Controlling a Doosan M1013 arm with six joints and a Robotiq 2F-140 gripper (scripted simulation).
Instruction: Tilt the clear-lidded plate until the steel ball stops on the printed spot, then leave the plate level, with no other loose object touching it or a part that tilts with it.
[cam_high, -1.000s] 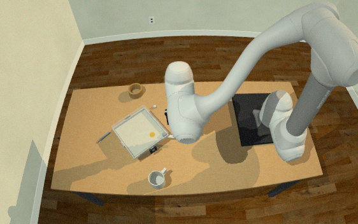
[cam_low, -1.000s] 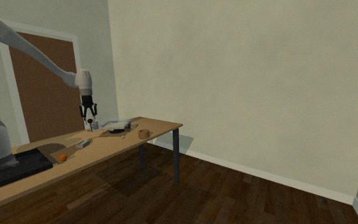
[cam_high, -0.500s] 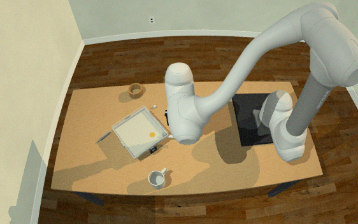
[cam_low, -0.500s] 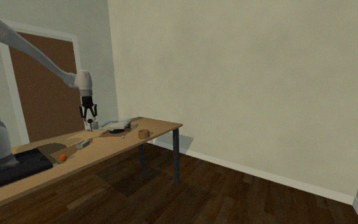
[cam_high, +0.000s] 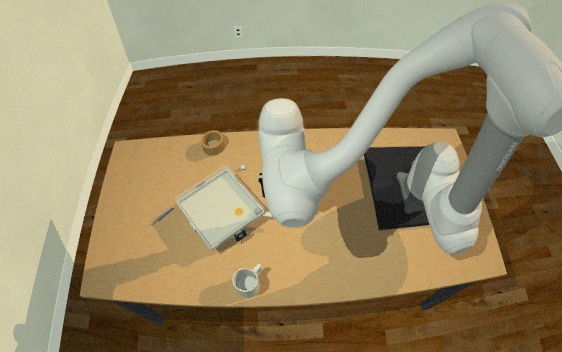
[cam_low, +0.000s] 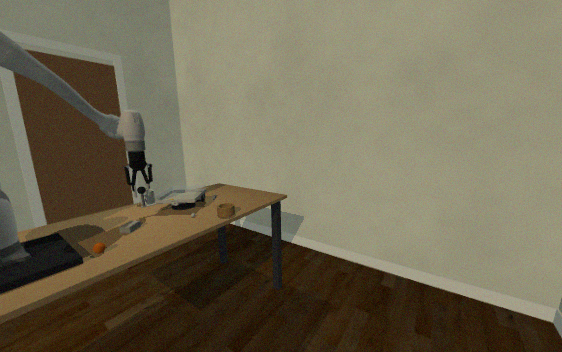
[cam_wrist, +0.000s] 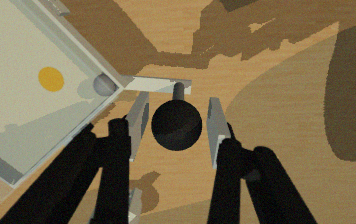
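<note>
The square clear-lidded plate (cam_high: 210, 207) (cam_wrist: 30, 120) (cam_low: 187, 193) lies on the table left of the arm. Its printed orange spot (cam_high: 239, 211) (cam_wrist: 51, 79) is near the right corner. The steel ball (cam_wrist: 104, 85) (cam_high: 258, 211) rests in that corner against the rim, apart from the spot. A grey handle arm runs out from this corner to a stem with a black round knob (cam_wrist: 176, 125). My gripper (cam_wrist: 178, 108) (cam_low: 139, 186) points down over the knob. Its fingers stand partly open on either side of the knob, with a gap on each side.
A tape roll (cam_high: 213, 142) (cam_low: 226, 210) lies behind the plate and a white mug (cam_high: 246, 281) in front. A pen (cam_high: 163, 215) lies left of the plate and a small black clip (cam_high: 241, 234) by its front edge. A black mat (cam_high: 387, 175) holds the robot base.
</note>
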